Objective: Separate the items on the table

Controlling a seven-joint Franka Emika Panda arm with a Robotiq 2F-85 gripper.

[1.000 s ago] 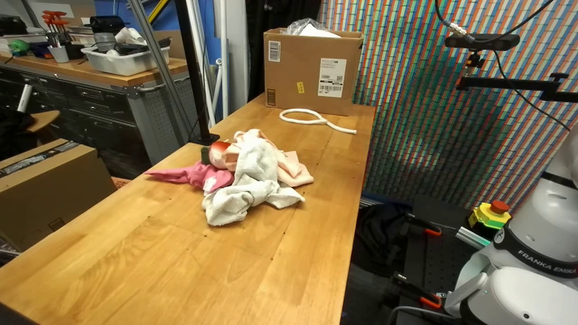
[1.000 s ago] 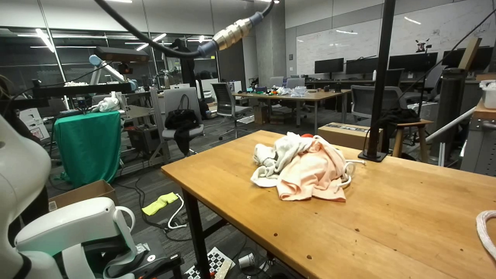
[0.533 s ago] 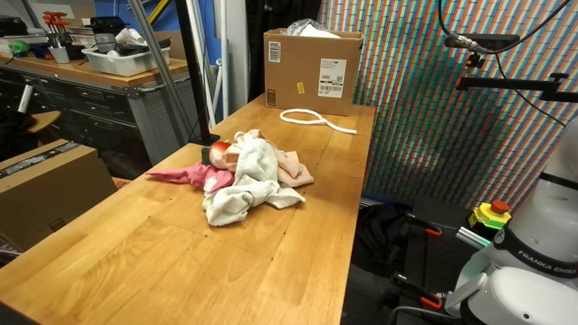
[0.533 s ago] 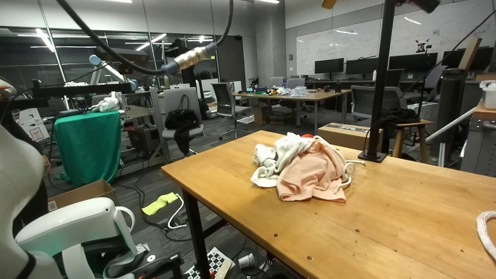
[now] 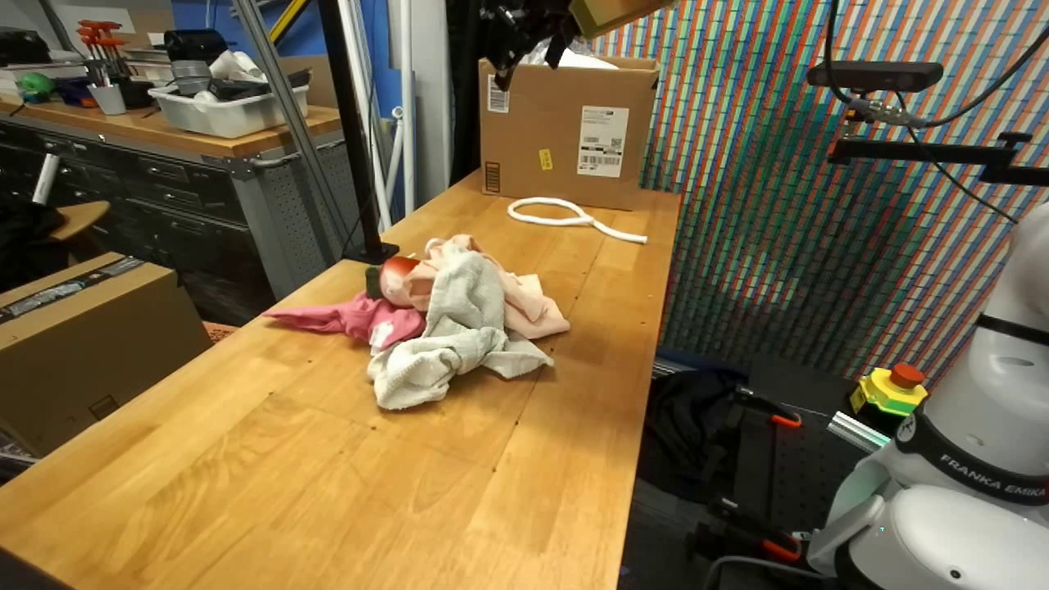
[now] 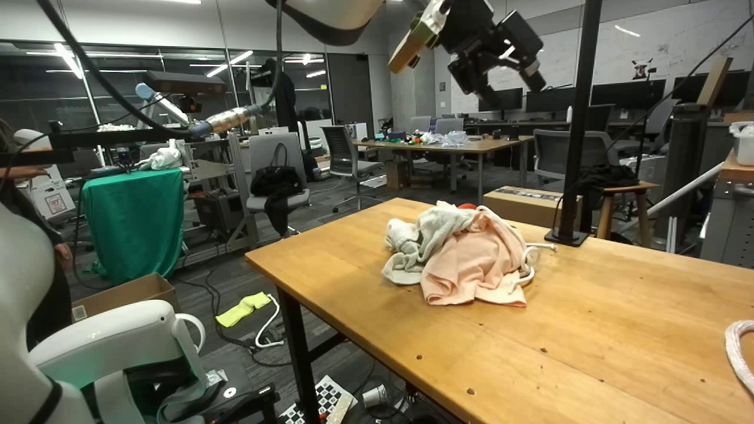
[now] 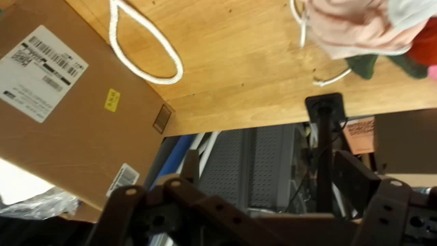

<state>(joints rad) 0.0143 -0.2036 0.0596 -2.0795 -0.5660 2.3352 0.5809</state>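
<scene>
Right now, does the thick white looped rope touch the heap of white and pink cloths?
No: in an exterior view, the looped rope lies apart, with bare wooden table showing between it and the cloth heap.

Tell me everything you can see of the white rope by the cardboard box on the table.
The white rope looks soft and braided. It lies flat on the table as one open loop with a tail whose free end stops short of the table's edge. Where loop and tail meet, I cannot tell if the strands cross. It sits right by the cardboard box, contact unclear, and apart from the pile of cloths. Nothing rests on it.
</scene>
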